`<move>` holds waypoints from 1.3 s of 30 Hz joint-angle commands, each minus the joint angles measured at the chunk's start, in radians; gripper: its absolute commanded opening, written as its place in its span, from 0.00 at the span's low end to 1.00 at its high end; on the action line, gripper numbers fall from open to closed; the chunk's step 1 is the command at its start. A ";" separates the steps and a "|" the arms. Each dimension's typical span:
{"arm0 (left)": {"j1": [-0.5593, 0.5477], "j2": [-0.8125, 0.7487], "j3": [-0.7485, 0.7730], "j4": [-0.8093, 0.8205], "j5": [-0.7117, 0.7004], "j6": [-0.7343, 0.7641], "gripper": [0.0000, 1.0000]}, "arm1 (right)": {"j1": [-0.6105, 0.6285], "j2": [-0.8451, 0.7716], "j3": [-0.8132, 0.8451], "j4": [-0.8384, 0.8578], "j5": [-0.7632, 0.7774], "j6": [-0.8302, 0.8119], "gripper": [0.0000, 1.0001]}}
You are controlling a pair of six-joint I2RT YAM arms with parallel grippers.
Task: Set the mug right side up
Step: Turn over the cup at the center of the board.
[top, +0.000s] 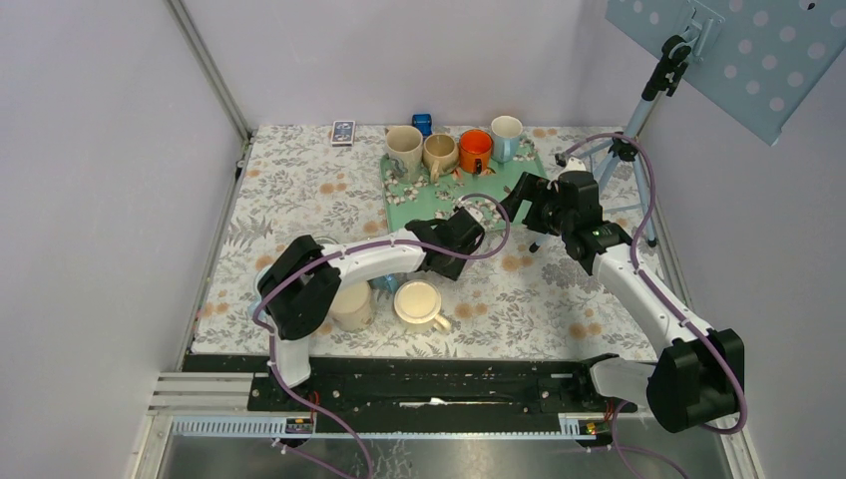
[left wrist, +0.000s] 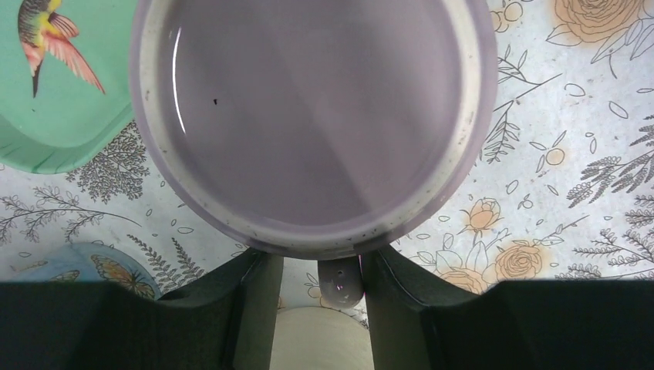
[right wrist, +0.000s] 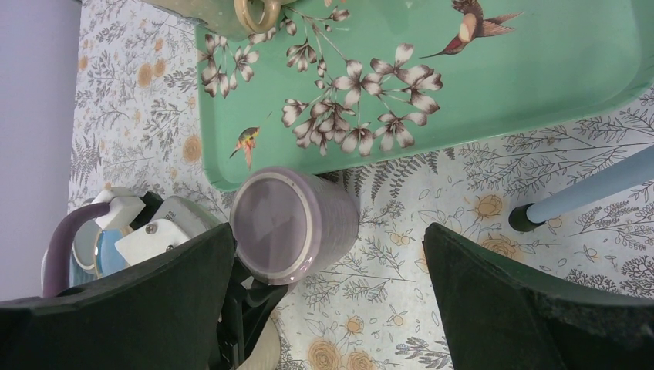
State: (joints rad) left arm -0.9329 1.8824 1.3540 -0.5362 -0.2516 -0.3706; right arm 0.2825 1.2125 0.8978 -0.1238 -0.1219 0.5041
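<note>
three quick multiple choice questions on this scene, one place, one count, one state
1. Where is the purple mug relative to the green tray? A) on it B) on the tablecloth beside it C) far from it
2. How many mugs stand on the tray? A) two B) four C) six
3. How does the purple mug stand? A) right side up B) on its side C) upside down
Answers: 1 B, it stands on floral cloth at the tray's edge; 2 B, four in a row; 3 C, its flat base faces up.
</note>
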 commanded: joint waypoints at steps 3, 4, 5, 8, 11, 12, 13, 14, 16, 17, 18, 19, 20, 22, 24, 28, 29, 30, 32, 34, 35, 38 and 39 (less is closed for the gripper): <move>-0.004 0.004 0.047 0.012 -0.051 -0.011 0.44 | 0.007 -0.031 -0.006 0.012 0.007 -0.016 1.00; -0.004 0.007 0.050 0.014 -0.048 -0.011 0.43 | 0.007 -0.029 -0.007 0.012 0.007 -0.015 1.00; -0.005 0.009 0.051 0.015 -0.048 -0.011 0.42 | 0.007 -0.029 -0.008 0.013 0.007 -0.016 1.00; -0.006 0.007 0.050 0.026 -0.041 -0.014 0.41 | 0.007 -0.029 -0.010 0.011 0.007 -0.015 1.00; -0.006 0.003 0.043 0.038 -0.043 -0.017 0.39 | 0.006 -0.029 -0.012 0.012 0.007 -0.013 1.00; -0.007 0.000 0.040 0.043 -0.044 -0.019 0.38 | 0.007 -0.030 -0.013 0.011 0.007 -0.015 1.00; -0.008 -0.002 0.037 0.050 -0.046 -0.020 0.37 | 0.007 -0.031 -0.015 0.013 0.007 -0.015 1.00; -0.008 -0.003 0.033 0.055 -0.049 -0.022 0.35 | 0.007 -0.032 -0.016 0.013 0.007 -0.014 1.00; -0.007 -0.005 0.031 0.063 -0.051 -0.023 0.32 | 0.007 -0.034 -0.019 0.013 0.006 -0.011 1.00; -0.008 -0.007 0.029 0.068 -0.052 -0.025 0.30 | 0.007 -0.034 -0.019 0.014 0.005 -0.011 1.00; -0.008 -0.008 0.024 0.075 -0.054 -0.024 0.30 | 0.007 -0.036 -0.021 0.013 0.006 -0.010 1.00; -0.008 -0.009 0.024 0.079 -0.053 -0.024 0.30 | 0.007 -0.037 -0.022 0.013 0.004 -0.009 1.00; -0.008 -0.009 0.024 0.080 -0.051 -0.024 0.35 | 0.007 -0.039 -0.023 0.012 0.004 -0.009 1.00; -0.008 -0.008 0.023 0.083 -0.051 -0.025 0.39 | 0.007 -0.043 -0.024 0.013 0.004 -0.008 1.00; -0.008 -0.013 0.017 0.091 -0.054 -0.027 0.39 | 0.007 -0.045 -0.024 0.011 0.004 -0.009 1.00; -0.008 -0.021 0.006 0.105 -0.066 -0.031 0.38 | 0.007 -0.047 -0.025 0.009 0.005 -0.008 1.00; -0.007 -0.022 0.004 0.109 -0.068 -0.031 0.37 | 0.007 -0.046 -0.026 0.010 0.004 -0.007 1.00; -0.009 -0.024 0.003 0.110 -0.069 -0.031 0.36 | 0.007 -0.045 -0.026 0.008 0.003 -0.008 1.00; -0.008 -0.023 0.002 0.113 -0.070 -0.031 0.32 | 0.007 -0.046 -0.028 0.010 0.000 -0.008 1.00; -0.007 -0.025 0.000 0.116 -0.074 -0.031 0.27 | 0.007 -0.045 -0.031 0.012 -0.002 -0.007 1.00; -0.008 -0.026 -0.001 0.118 -0.075 -0.029 0.25 | 0.007 -0.046 -0.033 0.012 -0.004 -0.007 1.00; -0.008 -0.030 -0.002 0.125 -0.069 -0.028 0.16 | 0.007 -0.053 -0.041 0.013 -0.009 -0.003 1.00; -0.008 -0.035 -0.005 0.128 -0.070 -0.029 0.11 | 0.007 -0.057 -0.043 0.013 -0.012 0.000 1.00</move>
State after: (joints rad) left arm -0.9474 1.8862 1.3502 -0.4816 -0.2806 -0.3923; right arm 0.2825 1.1896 0.8658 -0.1223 -0.1234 0.5049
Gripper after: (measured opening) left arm 0.235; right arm 0.994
